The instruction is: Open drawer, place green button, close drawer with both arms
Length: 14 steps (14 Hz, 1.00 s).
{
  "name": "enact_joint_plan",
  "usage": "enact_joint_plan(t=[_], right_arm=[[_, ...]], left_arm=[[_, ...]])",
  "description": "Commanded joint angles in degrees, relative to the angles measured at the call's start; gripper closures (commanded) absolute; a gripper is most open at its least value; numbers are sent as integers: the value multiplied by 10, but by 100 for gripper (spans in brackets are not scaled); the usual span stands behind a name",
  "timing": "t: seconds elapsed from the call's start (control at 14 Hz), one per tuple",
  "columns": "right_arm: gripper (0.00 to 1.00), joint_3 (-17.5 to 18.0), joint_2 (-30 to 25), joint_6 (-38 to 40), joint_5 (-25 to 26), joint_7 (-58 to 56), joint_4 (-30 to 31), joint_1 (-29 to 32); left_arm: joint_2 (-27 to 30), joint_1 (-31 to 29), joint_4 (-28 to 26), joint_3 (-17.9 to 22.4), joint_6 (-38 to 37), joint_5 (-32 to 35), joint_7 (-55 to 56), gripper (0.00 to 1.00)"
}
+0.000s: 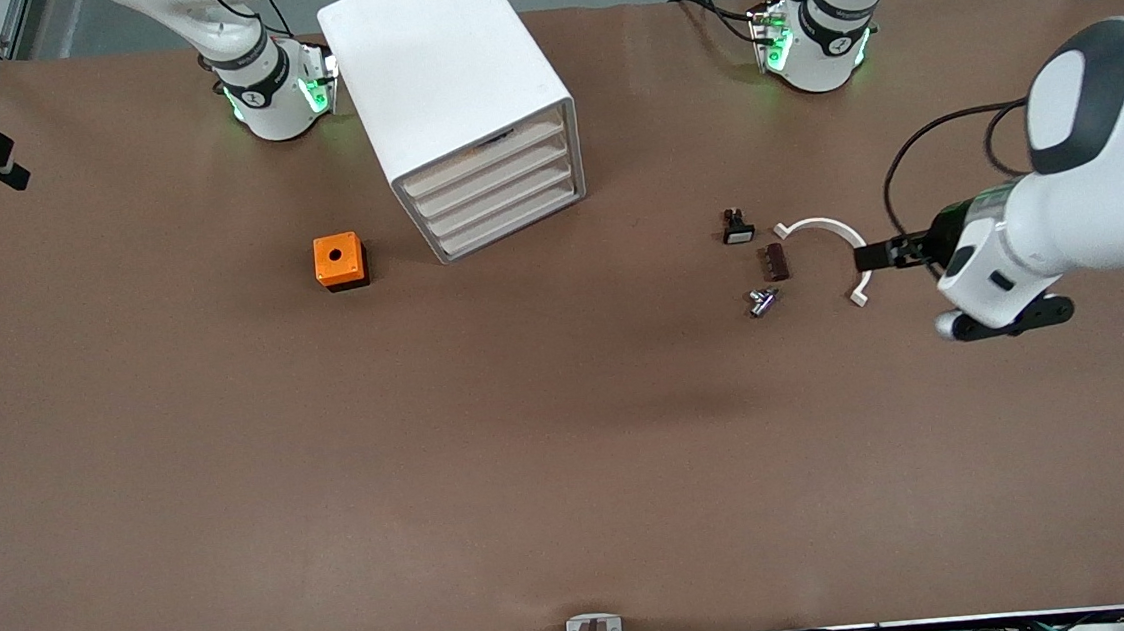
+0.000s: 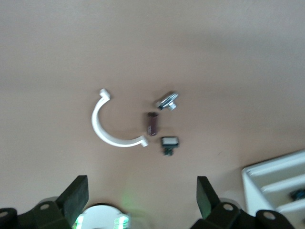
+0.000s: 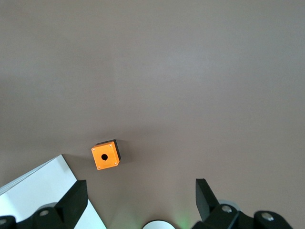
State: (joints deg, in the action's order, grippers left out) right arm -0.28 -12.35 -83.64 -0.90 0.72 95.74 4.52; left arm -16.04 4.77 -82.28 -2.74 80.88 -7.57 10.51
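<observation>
Left pincer [image 2: 142, 191], fingers spread wide, hangs over the brown tabletop [image 1: 533, 458] toward the left arm's end from the white boxy cabinet [image 1: 442, 64]; right pincer [image 3: 140, 191] likewise spread. A small blue-black button [image 2: 298, 194] shows inside one shallow white drawer [image 2: 276, 183] (which, I cannot tell)

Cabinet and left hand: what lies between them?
Front view: white curved clip, brown part, black part, metal piece, all clustered by the left hand.
</observation>
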Motion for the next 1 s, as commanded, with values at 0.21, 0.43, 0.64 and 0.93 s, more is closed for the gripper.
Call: enact_joint_plan(t=[0.21, 0.43, 0.64, 0.93], right_arm=[[0, -2, -16, -1, 7, -18, 11, 2], [0, -2, -16, -1, 7, -18, 12, 3], [0, -3, -16, -1, 7, -18, 12, 4], [0, -4, -16, -1, 7, -18, 11, 5]], left_arm=[[166, -66, -216, -5, 75, 29, -120, 0], [212, -66, -287, -4, 146, 38, -120, 0], [212, -66, -266, -3, 155, 51, -117, 0], [196, -70, -210, -3, 156, 72, -109, 0]])
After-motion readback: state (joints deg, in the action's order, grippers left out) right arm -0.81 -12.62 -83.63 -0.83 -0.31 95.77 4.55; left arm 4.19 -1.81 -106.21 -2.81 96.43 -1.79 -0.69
